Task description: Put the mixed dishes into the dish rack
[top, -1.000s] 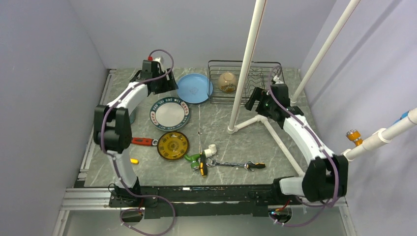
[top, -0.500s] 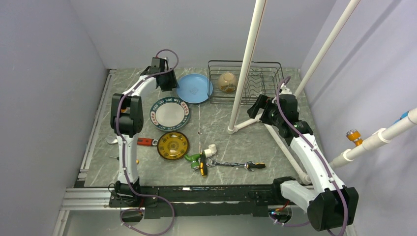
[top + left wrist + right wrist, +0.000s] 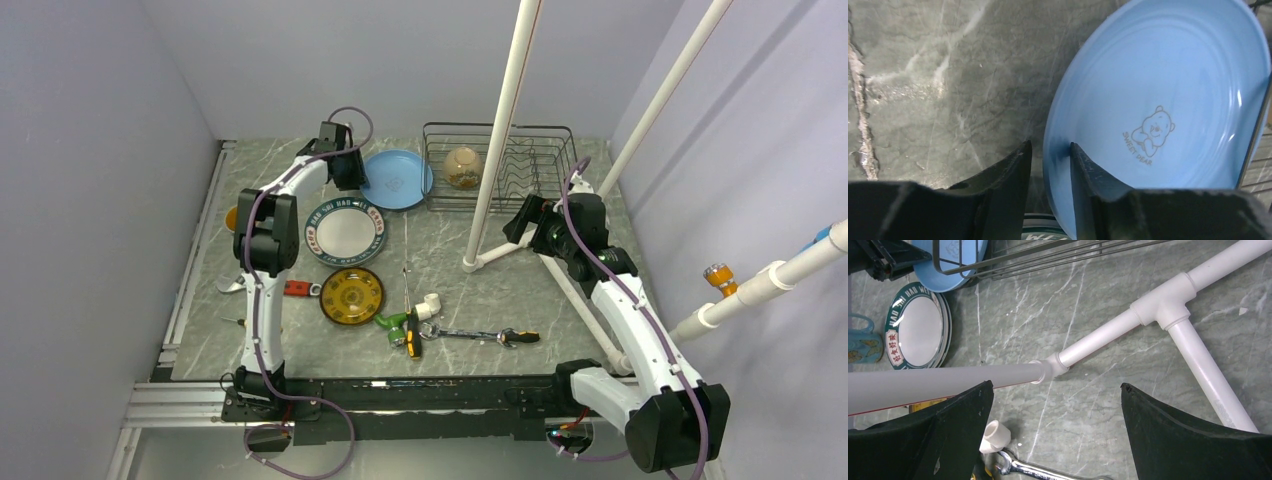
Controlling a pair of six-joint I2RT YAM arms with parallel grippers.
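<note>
A light-blue plate [image 3: 398,180] [image 3: 1158,90] rests with its right edge against the black wire dish rack [image 3: 550,127]. My left gripper [image 3: 350,172] [image 3: 1050,144] straddles the plate's left rim. One finger lies on the plate's inner face, and a narrow gap shows between the other finger and the rim, so it is still open. A tan-speckled bowl [image 3: 462,167] sits in the rack. The green-rimmed white plate [image 3: 345,230] and the yellow-centred plate [image 3: 352,295] lie flat on the table. The teal mug [image 3: 860,345] stands left of them. My right gripper [image 3: 524,218] [image 3: 1056,385] hangs wide open and empty.
A white pipe frame [image 3: 500,140] rises in front of the rack, and its base pipes [image 3: 1098,337] run under my right gripper. A wrench [image 3: 470,333], screwdrivers [image 3: 410,335], a red-handled tool [image 3: 292,288] and a white pipe fitting [image 3: 430,305] lie near the front. Walls close both sides.
My left gripper has moved right to the blue plate's rim, and its jaws have narrowed around it. The right arm shifted only slightly, then held still.
</note>
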